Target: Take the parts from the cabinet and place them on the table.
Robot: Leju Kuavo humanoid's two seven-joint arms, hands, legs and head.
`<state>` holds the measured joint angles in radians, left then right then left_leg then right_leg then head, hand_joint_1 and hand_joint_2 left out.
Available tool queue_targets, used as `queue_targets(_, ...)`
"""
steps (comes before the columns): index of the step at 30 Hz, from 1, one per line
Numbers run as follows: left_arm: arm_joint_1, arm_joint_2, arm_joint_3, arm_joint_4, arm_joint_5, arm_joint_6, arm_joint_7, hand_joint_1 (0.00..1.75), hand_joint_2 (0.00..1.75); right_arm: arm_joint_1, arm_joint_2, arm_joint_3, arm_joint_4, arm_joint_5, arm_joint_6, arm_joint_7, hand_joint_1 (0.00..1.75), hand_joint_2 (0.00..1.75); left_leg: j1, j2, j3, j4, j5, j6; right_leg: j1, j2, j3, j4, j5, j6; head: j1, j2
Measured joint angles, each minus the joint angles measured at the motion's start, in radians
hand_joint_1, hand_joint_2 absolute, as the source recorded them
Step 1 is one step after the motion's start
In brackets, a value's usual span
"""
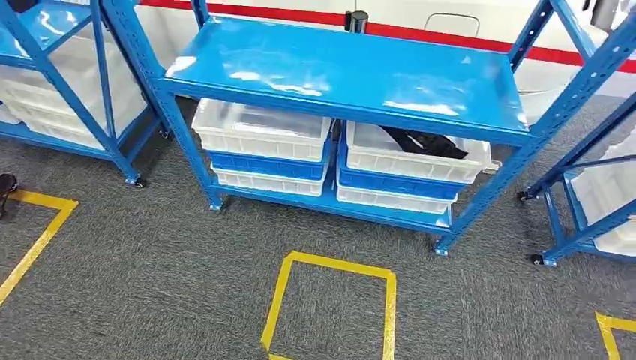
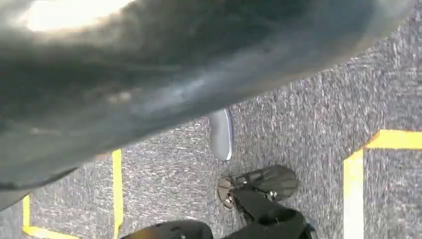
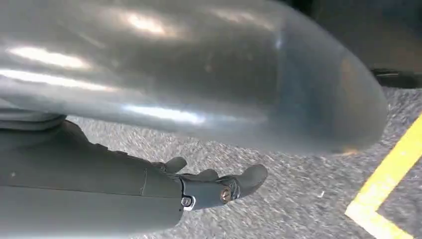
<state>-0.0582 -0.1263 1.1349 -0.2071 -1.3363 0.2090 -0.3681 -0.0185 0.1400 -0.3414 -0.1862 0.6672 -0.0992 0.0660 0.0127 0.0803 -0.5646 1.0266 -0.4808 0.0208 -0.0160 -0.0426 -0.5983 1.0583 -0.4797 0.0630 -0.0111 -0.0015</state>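
The parts (image 1: 424,141) appear as a dark, strap-like object lying in the upper white bin (image 1: 416,154) on the right side of the blue cabinet (image 1: 345,71). This bin sits on top of a blue bin (image 1: 397,184), which in turn rests on another white bin (image 1: 390,200). A matching stack of white bin (image 1: 259,129), blue bin (image 1: 266,165) and white bin (image 1: 266,182) stands just beside it on the left, on the same lower shelf. The cabinet's top shelf is a bare blue panel.

The right hand (image 3: 209,186) hangs over grey carpet (image 3: 278,199), its fingers loosely extended and apart, holding nothing. The left hand (image 2: 221,133) shows as a pale fingertip and dark jointed fingers beneath a blurred cover; it is spread and holding nothing.

Yellow tape (image 1: 330,300) marks a square outline on the carpet in front of the cabinet. Further blue racks (image 1: 67,82) holding white bins stand at either side.
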Motion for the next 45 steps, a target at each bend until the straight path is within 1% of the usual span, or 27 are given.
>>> queue_targets(1, 0.001, 0.0, 0.0, 0.0, 0.0, 0.0, 0.0, 0.0, 0.0, -0.005, 0.001, 0.0, 0.0, 0.0, 0.0, 0.0, 0.0, 0.0, -0.01, 0.009, 0.002, 0.002, -0.005, -0.007, 0.008, -0.046, 0.025, -0.048, 0.003, -0.007, 0.003, 0.0)
queue_targets(2, 0.001, 0.0, 0.0, 0.0, 0.0, 0.0, 0.0, 0.0, 0.0, -0.007, 0.0, 0.0, 0.0, 0.0, 0.0, 0.0, 0.0, 0.0, -0.012, 0.02, 0.003, 0.002, -0.009, -0.014, 0.008, -0.033, 0.031, -0.047, 0.011, -0.014, 0.0, 0.0)
queue_targets(3, 0.0, 0.001, 0.0, 0.0, 0.0, 0.0, 0.0, 0.0, 0.0, -0.005, 0.0, 0.0, 0.0, 0.0, 0.0, 0.0, 0.0, 0.0, -0.011, 0.029, 0.009, 0.002, -0.009, -0.018, 0.009, -0.022, 0.022, -0.045, 0.015, -0.021, -0.003, 0.0)
queue_targets(4, -0.002, 0.0, 0.0, 0.0, 0.0, 0.0, 0.0, 0.0, 0.0, -0.004, 0.0, 0.0, 0.0, 0.0, 0.0, 0.0, 0.0, 0.0, -0.008, 0.04, 0.016, -0.002, -0.01, -0.023, 0.013, -0.011, 0.016, -0.044, 0.014, -0.024, 0.0, 0.0)
queue_targets(5, -0.006, 0.0, 0.0, 0.0, 0.0, 0.0, 0.0, 0.0, 0.0, -0.003, -0.001, 0.0, 0.0, 0.0, 0.0, 0.0, 0.0, 0.0, -0.007, 0.051, 0.024, -0.006, -0.013, -0.031, 0.013, 0.003, 0.019, -0.049, 0.015, -0.031, 0.0, 0.0)
queue_targets(6, -0.007, 0.0, 0.0, 0.0, 0.002, 0.0, 0.0, 0.0, 0.0, -0.003, -0.001, 0.0, 0.0, 0.0, 0.0, 0.0, 0.0, 0.0, 0.0, 0.041, 0.026, 0.002, -0.022, -0.039, -0.009, 0.016, 0.036, -0.057, 0.02, -0.038, -0.001, 0.0)
queue_targets(7, -0.007, 0.0, 0.0, 0.0, 0.002, 0.0, 0.0, 0.0, 0.0, -0.002, -0.001, 0.0, 0.0, 0.0, 0.0, 0.0, 0.0, 0.0, 0.002, -0.011, 0.02, 0.033, -0.045, -0.042, -0.007, 0.026, 0.04, -0.057, 0.022, -0.043, -0.01, 0.0)
queue_targets(8, -0.006, 0.0, 0.0, 0.0, 0.003, 0.0, 0.0, 0.0, 0.0, -0.002, -0.001, 0.0, 0.0, 0.0, 0.0, 0.0, 0.0, 0.0, 0.004, -0.05, -0.009, 0.099, -0.086, -0.043, -0.007, 0.033, 0.041, -0.057, 0.022, -0.047, -0.013, 0.0)
queue_targets(9, -0.006, 0.0, 0.0, 0.0, 0.003, 0.0, 0.0, 0.0, 0.0, -0.003, 0.0, 0.0, 0.0, 0.0, 0.0, 0.0, 0.0, 0.0, 0.003, -0.069, -0.046, 0.179, -0.126, -0.045, -0.007, 0.046, 0.041, -0.057, 0.022, -0.048, -0.015, 0.0)
queue_targets(10, -0.004, 0.0, 0.0, 0.0, 0.003, 0.0, 0.0, 0.0, 0.0, -0.004, 0.0, 0.0, 0.0, 0.0, 0.0, 0.0, 0.0, 0.0, 0.003, -0.079, -0.087, 0.26, -0.159, -0.047, -0.006, 0.061, 0.041, -0.056, 0.021, -0.049, -0.015, 0.0)
queue_targets(11, -0.001, 0.0, 0.0, 0.0, 0.004, 0.0, 0.0, 0.0, 0.0, -0.004, 0.001, 0.0, 0.0, 0.003, 0.0, -0.003, 0.0, 0.0, 0.003, -0.082, -0.116, 0.311, -0.167, -0.048, -0.005, 0.07, 0.042, -0.056, 0.021, -0.05, -0.016, 0.0)
queue_targets(12, 0.0, 0.0, 0.0, 0.0, 0.007, 0.0, 0.0, 0.0, 0.0, -0.001, 0.0, 0.0, 0.0, 0.006, -0.006, -0.01, 0.0, 0.0, 0.004, -0.083, -0.12, 0.305, -0.145, -0.048, -0.005, 0.081, 0.045, -0.055, 0.02, -0.051, -0.015, 0.0)
queue_targets(13, 0.0, 0.0, 0.0, 0.0, 0.008, 0.001, 0.0, 0.0, 0.0, 0.001, 0.0, 0.0, 0.0, 0.011, -0.011, -0.014, 0.0, 0.0, 0.006, -0.083, -0.107, 0.262, -0.107, -0.049, -0.006, 0.09, 0.048, -0.054, 0.018, -0.052, -0.016, 0.0)
queue_targets(14, 0.0, 0.001, 0.0, 0.0, 0.009, 0.002, 0.0, 0.0, 0.0, 0.001, 0.0, 0.0, 0.0, 0.014, -0.016, -0.014, 0.0, 0.0, 0.009, -0.084, -0.074, 0.18, -0.054, -0.049, -0.007, 0.098, 0.054, -0.054, 0.017, -0.053, -0.016, 0.0)
queue_targets(15, 0.0, 0.002, 0.0, 0.0, 0.009, 0.003, -0.001, 0.0, 0.0, 0.001, 0.0, 0.0, 0.0, 0.019, -0.019, -0.014, 0.0, 0.0, 0.013, -0.086, -0.036, 0.091, -0.006, -0.05, -0.008, 0.103, 0.059, -0.053, 0.012, -0.046, -0.016, 0.0)
queue_targets(16, 0.0, 0.002, 0.0, 0.001, 0.009, 0.003, -0.002, 0.0, 0.0, 0.001, 0.0, 0.0, 0.0, 0.021, -0.02, -0.016, 0.0, 0.0, 0.019, -0.1, -0.013, 0.03, 0.011, -0.053, -0.006, 0.107, 0.054, -0.052, 0.008, -0.04, -0.018, 0.0)
queue_targets(17, -0.001, -0.001, 0.0, 0.001, 0.008, 0.003, -0.003, 0.0, 0.0, -0.002, -0.001, 0.0, 0.0, 0.021, -0.02, -0.018, 0.0, 0.0, 0.015, -0.111, -0.008, 0.011, 0.002, -0.05, 0.005, 0.11, 0.052, -0.04, 0.002, -0.033, -0.02, 0.0)
queue_targets(18, -0.002, -0.002, 0.0, 0.001, 0.008, 0.001, -0.004, 0.0, 0.0, -0.002, -0.001, 0.0, 0.0, 0.021, -0.021, -0.019, 0.0, 0.0, 0.015, -0.108, -0.013, 0.012, 0.006, -0.043, 0.002, 0.11, 0.047, -0.044, 0.004, -0.03, -0.018, 0.0)
queue_targets(19, -0.002, -0.004, 0.0, 0.001, 0.008, -0.001, -0.004, 0.0, 0.0, 0.0, -0.003, 0.0, 0.0, 0.021, -0.021, -0.021, 0.0, 0.0, 0.015, -0.108, -0.015, 0.01, 0.007, -0.043, 0.003, 0.111, 0.042, -0.042, 0.002, -0.046, -0.019, 0.0)
queue_targets(20, -0.001, -0.003, 0.0, 0.001, 0.009, -0.006, -0.004, 0.0, 0.0, 0.001, -0.003, 0.0, 0.0, 0.021, -0.021, -0.021, 0.0, 0.0, 0.013, -0.109, -0.016, 0.01, 0.008, -0.043, 0.002, 0.11, 0.04, -0.045, 0.003, -0.048, -0.015, 0.0)
queue_targets(22, 0.001, -0.001, 0.0, 0.001, 0.016, -0.019, -0.004, 0.0, 0.0, 0.003, -0.003, 0.0, 0.0, 0.024, -0.021, -0.021, 0.0, 0.0, 0.009, -0.111, -0.016, 0.01, 0.007, -0.041, 0.0, 0.108, 0.041, -0.053, 0.004, -0.047, -0.013, 0.0)
queue_targets(25, 0.0, -0.001, 0.0, 0.001, 0.016, -0.031, -0.006, 0.0, 0.0, 0.0, -0.003, 0.0, 0.0, 0.026, -0.021, -0.022, 0.0, 0.0, 0.005, -0.112, -0.016, 0.01, 0.006, -0.034, -0.004, 0.108, 0.042, -0.057, 0.006, -0.043, -0.014, 0.0)
queue_targets(28, 0.0, -0.001, 0.0, 0.001, 0.016, -0.039, -0.01, 0.0, 0.0, 0.001, -0.003, 0.0, 0.0, 0.027, -0.021, -0.022, 0.0, 0.0, 0.002, -0.112, -0.018, 0.011, 0.006, -0.033, -0.005, 0.108, 0.046, -0.058, 0.009, -0.037, -0.014, 0.0)
queue_targets(32, 0.0, 0.0, 0.0, 0.001, 0.015, -0.039, -0.01, 0.0, 0.0, 0.001, -0.004, 0.0, 0.0, 0.03, -0.021, -0.024, 0.0, 0.0, 0.002, -0.111, -0.02, 0.012, 0.008, -0.031, -0.006, 0.108, 0.047, -0.058, 0.01, -0.022, -0.015, 0.0)
queue_targets(41, 0.0, 0.0, 0.0, 0.001, 0.015, -0.037, -0.013, 0.0, 0.0, 0.0, -0.004, 0.0, 0.0, 0.037, -0.021, -0.03, 0.0, 0.0, 0.009, -0.11, -0.017, 0.011, 0.008, -0.031, 0.003, 0.108, 0.047, -0.057, 0.01, -0.023, -0.014, 0.0)
queue_targets(43, 0.0, 0.0, 0.0, 0.001, 0.016, -0.037, -0.013, 0.0, 0.0, 0.0, -0.005, 0.0, 0.0, 0.037, -0.021, -0.031, 0.0, 0.0, 0.01, -0.11, -0.017, 0.011, 0.008, -0.031, 0.003, 0.108, 0.047, -0.057, 0.01, -0.023, -0.015, 0.0)
queue_targets(45, 0.0, 0.002, 0.001, 0.001, 0.016, -0.037, -0.014, 0.0, 0.0, 0.001, -0.004, 0.0, 0.0, 0.037, -0.021, -0.032, 0.0, 0.0, 0.007, -0.111, -0.018, 0.015, 0.007, -0.028, -0.001, 0.108, 0.049, -0.058, 0.011, -0.02, -0.014, 0.0)
